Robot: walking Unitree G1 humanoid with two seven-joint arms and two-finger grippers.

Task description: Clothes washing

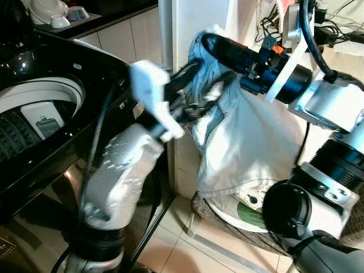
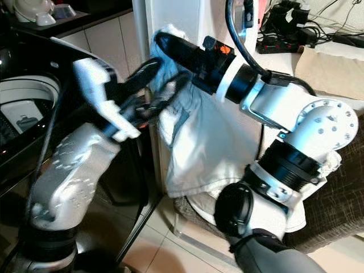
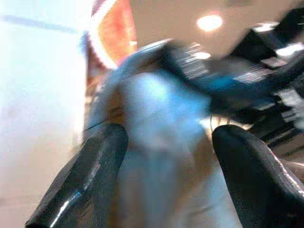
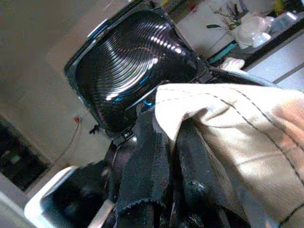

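Laundry corner w/ tiled floor, white cabinet fronts at the back and a dark counter holding white dishes. A white pillar runs up mid-scene; cables and a power strip sit on the surface to the robot's right.

Top-load washing machine on the robot's left, glossy black body, lid up; the right wrist view shows the lid's ribbed dark underside. White drum rim and dark tub visible inside.

Low on the right, a dark fabric-covered chair w/ more pale laundry on it, incl. a piece w/ a green print.

Both silver arms raised in front of the pillar. Right arm reaches up and across from the right, forearm angled toward the machine, right gripper at the top of a pale blue-white garment. The garment hangs from it in mid-air, between washer and chair, lower hem just above the pile on the chair. In the right wrist view the black fingers are clamped on a fold of the cloth – a firm grasp.

Left arm bent up from below, elbow low, wrist tilted right. Left gripper is at the garment's left edge; in the left wrist view its fingers stand spread apart w/ blurred cloth between them, not closed on it.
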